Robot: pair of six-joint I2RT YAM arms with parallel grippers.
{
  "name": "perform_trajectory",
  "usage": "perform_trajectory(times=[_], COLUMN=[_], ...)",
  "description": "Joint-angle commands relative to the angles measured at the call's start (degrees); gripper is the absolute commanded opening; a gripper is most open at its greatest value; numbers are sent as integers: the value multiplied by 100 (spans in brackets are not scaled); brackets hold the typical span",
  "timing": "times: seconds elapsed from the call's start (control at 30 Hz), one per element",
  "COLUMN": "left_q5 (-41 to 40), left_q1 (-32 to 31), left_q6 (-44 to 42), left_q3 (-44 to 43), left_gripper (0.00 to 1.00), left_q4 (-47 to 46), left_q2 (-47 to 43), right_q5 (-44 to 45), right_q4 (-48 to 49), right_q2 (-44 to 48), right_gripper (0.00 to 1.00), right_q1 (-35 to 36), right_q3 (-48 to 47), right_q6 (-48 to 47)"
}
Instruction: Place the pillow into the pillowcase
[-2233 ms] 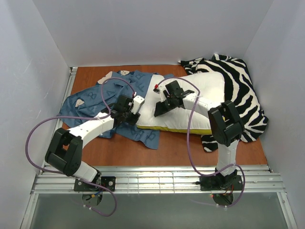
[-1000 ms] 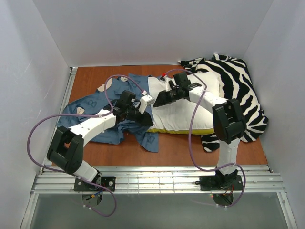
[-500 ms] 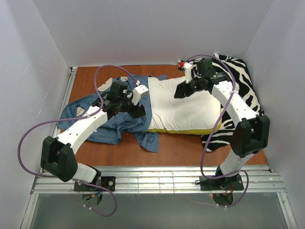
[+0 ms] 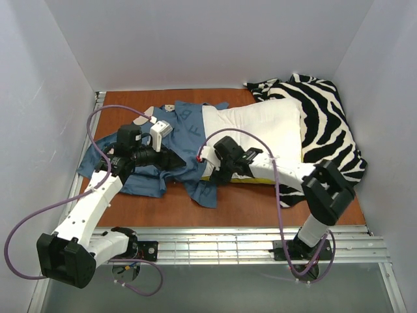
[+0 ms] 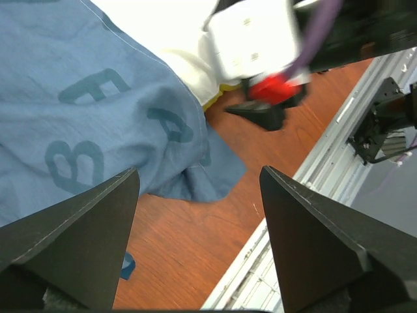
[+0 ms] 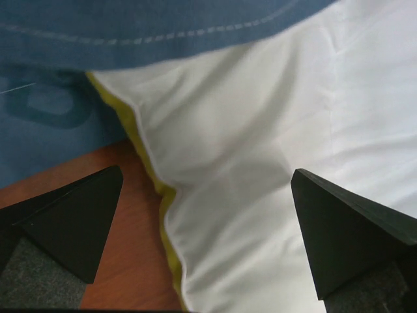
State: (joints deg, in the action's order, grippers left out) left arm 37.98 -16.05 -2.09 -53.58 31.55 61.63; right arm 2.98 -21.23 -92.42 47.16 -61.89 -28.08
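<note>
The white pillow (image 4: 260, 134) lies at the right of the table, its right end on a striped cloth. Its left edge meets the blue pillowcase (image 4: 146, 176), which is spread crumpled to the left. My left gripper (image 4: 172, 158) hovers open over the pillowcase, holding nothing. In the left wrist view the gripper (image 5: 199, 171) frames bare wood, with the pillowcase (image 5: 98, 111) beyond. My right gripper (image 4: 215, 173) is open at the pillow's near left corner. In its wrist view the open gripper (image 6: 207, 171) spans the pillow (image 6: 260, 130) and its yellow edge (image 6: 156, 195), under the pillowcase hem (image 6: 130, 26).
A zebra-striped cloth (image 4: 329, 111) fills the right back corner under the pillow. White walls enclose three sides. An aluminium rail (image 4: 215, 244) runs along the near edge. An edge of the blue pillowcase (image 5: 127, 266) sits on the wooden table (image 5: 195, 241).
The right arm swung from above the pillow's far middle part to its near left corner and opened wide. The left gripper drew back leftward off the pillow's edge and opened further.
</note>
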Motion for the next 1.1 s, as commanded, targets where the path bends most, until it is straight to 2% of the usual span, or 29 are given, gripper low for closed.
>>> perform_trajectory(times=[0.0,0.1,0.13,0.17,0.2,0.23,0.27,0.3,0.37,0.4,0.47,0.5,0.53,0.57,0.6,0.63,0.67,0.77,0.97,1.07], left_q5=[359,211,158,157,201,219,236,271,351,333,-174,-507,-1015,-1220,-1370,-1528,-2009,-2600,-3522,-3727], left_q1=[15,15,15,15,15,15,15,-29,-143,-413,-879,-1508,-1828,-2327,-2558,-2796,-3294,-3903,-4160,-4160], left_q6=[-316,-1642,-1968,-2876,-3311,-3803,-4191,-4917,-5563,-6018,-6084,-6102,-6145,-6181,-6224,-6234,-6234,-6181,-5426,-5311], left_q3=[76,382,523,742,883,1006,1121,1374,1543,1657,1798,1877,2087,2176,2264,2369,2387,2457,2405,2379], left_gripper=[71,72,72,72,72,72,72,72,71,70,70,68,67,67,67,67,67,67,68,65], left_q4=[490,633,711,825,1096,1212,1291,1310,1310,1153,723,225,-67,-331,-786,-947,-1036,-1150,-1773,-1985], left_q2=[-230,-747,-923,-1194,-1353,-1503,-1635,-1906,-2040,-2023,-1909,-1839,-1717,-1663,-1576,-1322,-1111,-433,997,1490], right_q5=[1046,1169,1126,1073,977,680,547,215,-121,-497,-763,-860,-1052,-1106,-1177,-1308,-1326,-1458,-1696,-1801], right_q4=[849,911,884,884,867,693,639,551,270,199,-2,-82,-152,-214,-241,-258,-267,-311,-338,-355], right_q2=[-740,-1110,-1320,-1392,-1471,-1489,-1481,-1411,-1296,-1174,-1112,-1103,-1103,-1111,-1146,-1155,-1173,-1287,-1261,-1243], right_gripper=[98,90,72,62,38,26,9,2,1,1,1,1,1,1,1,1,1,1,1,1], right_q1=[145,136,145,145,127,136,127,127,127,127,118,118,110,101,109,110,110,101,74,39], right_q3=[10,-165,-218,-314,-367,-464,-621,-736,-912,-1078,-1255,-1438,-1518,-1571,-1598,-1651,-1660,-1704,-1739,-1739], right_q6=[-418,-479,-471,-436,-410,-357,-287,-243,-76,-23,108,161,197,258,259,276,311,338,373,382])
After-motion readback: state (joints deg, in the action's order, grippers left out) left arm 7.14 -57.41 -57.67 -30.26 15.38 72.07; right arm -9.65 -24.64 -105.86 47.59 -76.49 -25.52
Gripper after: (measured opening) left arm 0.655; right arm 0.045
